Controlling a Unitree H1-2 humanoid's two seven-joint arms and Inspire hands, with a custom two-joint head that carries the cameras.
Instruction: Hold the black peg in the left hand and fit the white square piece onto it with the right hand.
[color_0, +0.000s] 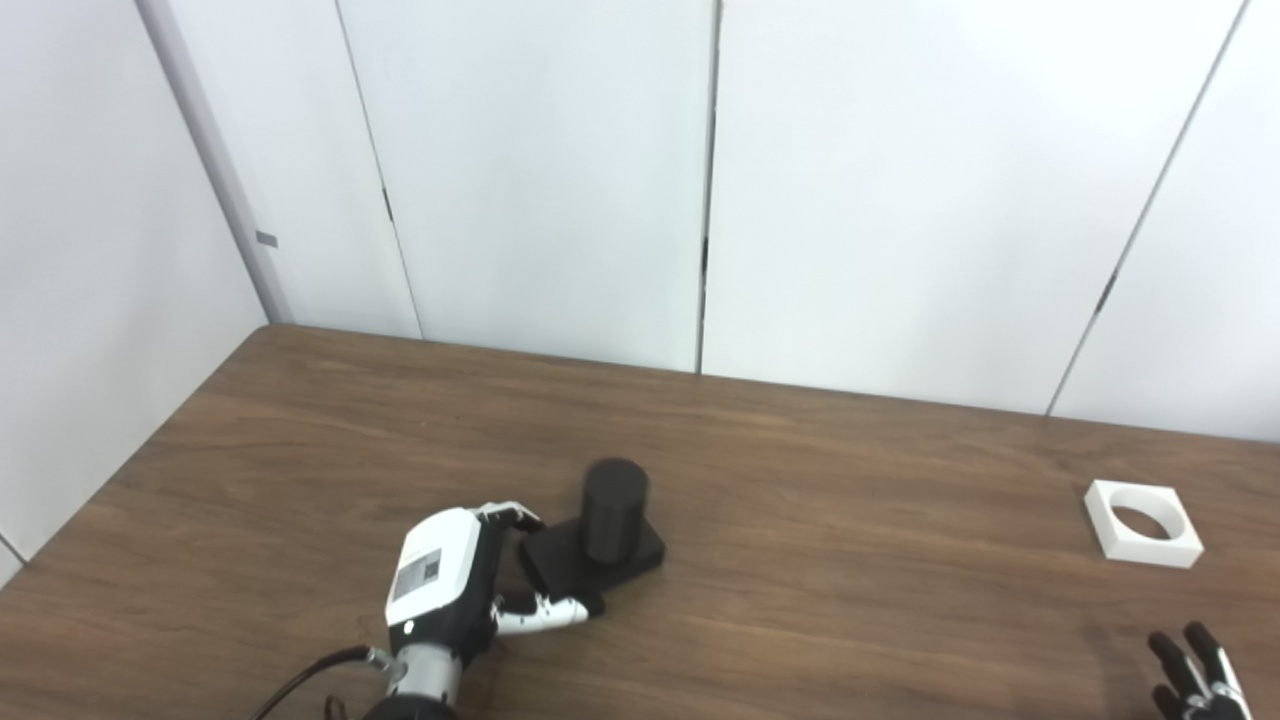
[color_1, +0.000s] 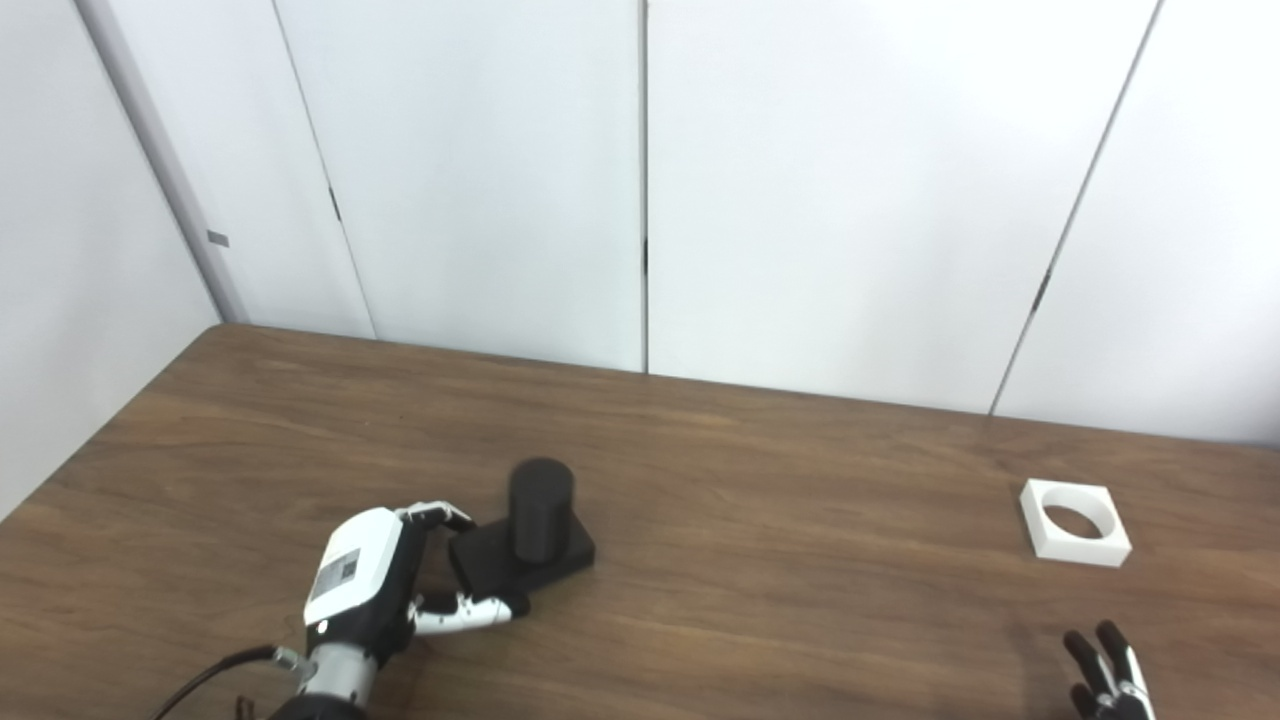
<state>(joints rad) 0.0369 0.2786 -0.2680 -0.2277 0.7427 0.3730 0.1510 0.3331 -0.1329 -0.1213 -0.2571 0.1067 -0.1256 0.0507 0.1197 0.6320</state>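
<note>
I see a dark brown wood-grain table (color_0: 820, 470) running the width of my view, its far edge pushed against white wall panels (color_0: 540, 170) split by thin dark vertical seams. The left edge of the table runs along another white wall.

The peg (color_0: 613, 510) is a short, matte black cylinder standing upright on a flat black square base. It sits toward the near edge of the table, left of the middle. My left hand (color_0: 455, 585) has its white back facing up and is at the base's left side: the fingers curl over the base's far-left corner and the thumb lies along its near edge, so the hand is closing around the base. I cannot tell how firmly it grips, and the base looks flat on the table.

The square piece (color_0: 1143, 522) is white, a low block with a wide round hole through it, lying flat near the right edge of the table, well apart from the peg. My right hand (color_0: 1195, 680) shows only dark fingertips at the near right corner, spread apart and holding nothing, short of the square piece.
</note>
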